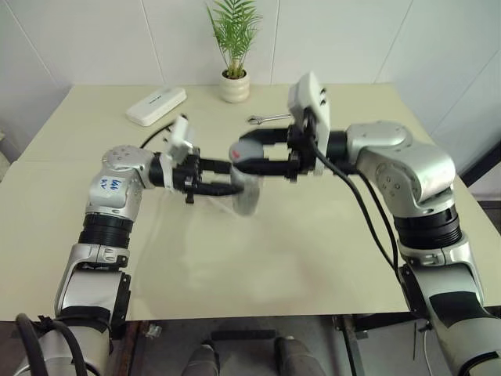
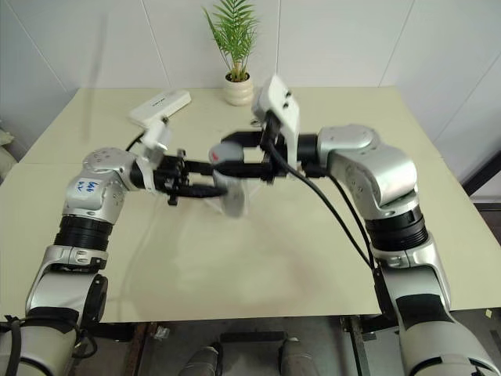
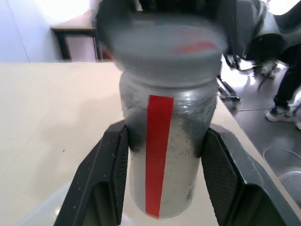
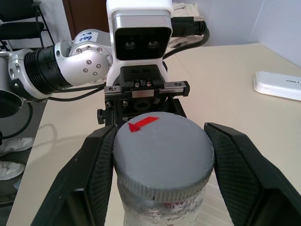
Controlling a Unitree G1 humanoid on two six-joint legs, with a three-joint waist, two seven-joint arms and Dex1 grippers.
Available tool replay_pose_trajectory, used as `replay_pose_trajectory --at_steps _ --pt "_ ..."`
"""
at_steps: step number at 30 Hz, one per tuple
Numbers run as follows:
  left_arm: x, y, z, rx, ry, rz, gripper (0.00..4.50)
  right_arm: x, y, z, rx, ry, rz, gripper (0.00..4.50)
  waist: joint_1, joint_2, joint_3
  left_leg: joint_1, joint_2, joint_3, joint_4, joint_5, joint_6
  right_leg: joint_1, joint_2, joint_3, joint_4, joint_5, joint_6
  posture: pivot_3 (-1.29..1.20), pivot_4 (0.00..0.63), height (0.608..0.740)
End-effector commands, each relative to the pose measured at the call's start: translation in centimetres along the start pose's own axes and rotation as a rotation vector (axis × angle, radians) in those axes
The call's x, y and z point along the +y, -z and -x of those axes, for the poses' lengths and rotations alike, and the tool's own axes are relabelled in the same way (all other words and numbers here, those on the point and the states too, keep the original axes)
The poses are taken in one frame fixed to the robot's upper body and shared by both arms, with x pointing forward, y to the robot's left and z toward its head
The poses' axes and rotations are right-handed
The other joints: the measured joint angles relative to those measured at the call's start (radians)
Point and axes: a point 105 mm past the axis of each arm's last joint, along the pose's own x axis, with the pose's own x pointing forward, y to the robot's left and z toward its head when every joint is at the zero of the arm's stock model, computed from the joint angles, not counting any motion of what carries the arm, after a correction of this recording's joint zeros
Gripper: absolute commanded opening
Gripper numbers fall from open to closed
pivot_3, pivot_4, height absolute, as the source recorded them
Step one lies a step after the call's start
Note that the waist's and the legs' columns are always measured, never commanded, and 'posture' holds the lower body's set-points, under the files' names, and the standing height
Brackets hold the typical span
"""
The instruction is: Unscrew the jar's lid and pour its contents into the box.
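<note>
Unscrewing in hand: left end effector (image 3: 164, 183) clamps jar (image 3: 167, 155), right end effector (image 4: 162, 162) grips lid (image 4: 162, 155); next needs twist-and-lift.

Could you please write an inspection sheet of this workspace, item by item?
Surface: beige table.
Job's things: jar held above table; lid on the jar's top; clear box below, hard to make out.
Clutter: white oblong case, potted plant, wrench.
Grippers: left gripper shut on jar; right gripper shut on lid.
Cables: black cables along right arm.
Surroundings: white walls.
</note>
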Motion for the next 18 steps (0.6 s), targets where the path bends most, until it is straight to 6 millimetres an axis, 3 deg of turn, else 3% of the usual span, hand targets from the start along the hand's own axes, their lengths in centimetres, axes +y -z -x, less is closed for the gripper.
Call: replay_pose_trajectory --at_steps 1,8,14,16,18 --pt "-0.3 0.2 0.2 0.028 0.035 -0.013 1.90 -0.5 -2.4 0.7 -0.056 0.023 0.091 2.92 0.000 0.000 0.000 0.000 0.001 0.000 0.000 0.000 0.000 0.000 0.001 0.000 0.000 0.000 0.000 0.00 0.150 0.740" --pt "0.4 -0.5 0.2 0.001 0.005 -0.040 1.90 -0.9 -2.6 0.8 -0.061 0.028 0.098 2.92 -0.004 0.000 0.000 0.000 0.000 0.000 0.000 0.000 0.000 0.000 0.000 0.000 0.000 0.000 0.000 0.00 0.150 0.740" --pt "1.1 -3.1 1.1 -0.067 -0.054 -0.095 1.90 -1.9 -1.1 2.2 -0.019 0.115 0.065 2.92 -0.001 0.000 0.000 0.000 0.000 0.000 0.000 0.000 0.000 0.000 0.000 0.000 0.000 0.000 0.000 0.00 0.150 0.740" --pt "1.5 -4.2 1.9 -0.084 -0.094 -0.115 1.90 -3.0 0.5 3.6 0.037 0.214 0.040 2.92 0.000 0.000 0.000 0.000 0.000 0.000 0.000 0.000 0.000 0.000 0.000 0.000 0.000 0.000 0.000 0.00 0.150 0.740" --pt "2.0 -5.3 3.7 -0.100 -0.171 -0.134 1.90 -4.3 3.7 6.3 0.135 0.369 -0.012 2.92 0.001 0.000 0.000 0.000 0.000 0.000 0.000 0.000 0.000 0.000 0.000 0.000 0.000 0.000 0.000 0.00 0.150 0.740"
